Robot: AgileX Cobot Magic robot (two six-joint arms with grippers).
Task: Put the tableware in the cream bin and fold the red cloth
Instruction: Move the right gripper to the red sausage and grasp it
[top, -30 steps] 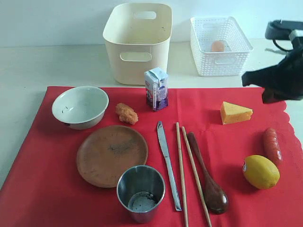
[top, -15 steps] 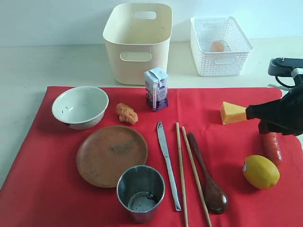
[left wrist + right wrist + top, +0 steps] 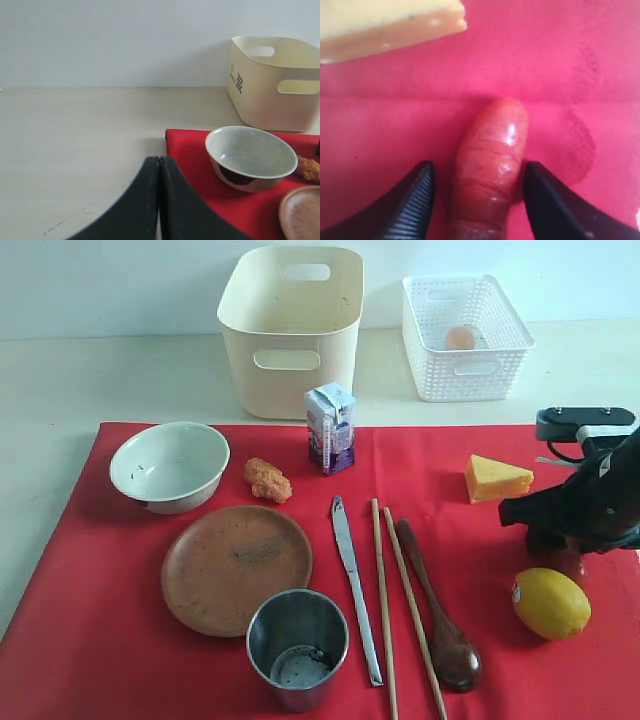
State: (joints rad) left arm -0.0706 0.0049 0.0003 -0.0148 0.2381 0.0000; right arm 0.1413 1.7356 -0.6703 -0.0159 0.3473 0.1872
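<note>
- Over at the three o'clock edge of the red cloth, we had the right gripper low over the sausage. Its jaws were parted, one on each side, straddling it without clamping.
- From that gripper, the cheese sat at ten o'clock and the lemon at six, both apart from it.
- The left gripper was above the bare table off the cloth's corner by the bowl. Its jaws were pressed together, with nothing between them.
- We saw the cloth spread flat, unfolded, carrying all the tableware.
- The bowl was at ten o'clock on the cloth, the plate at eight and the steel cup just beside the plate near six.
- Side by side around five to six o'clock lay the knife, the chopsticks and the wooden spoon.
- The cream bin stood upright beyond the cloth at twelve o'clock.
- The white basket was beside the bin at one o'clock, with an egg inside.
- A milk carton stood upright at the cloth's twelve o'clock edge, and a fried nugget lay between it and the bowl.
</note>
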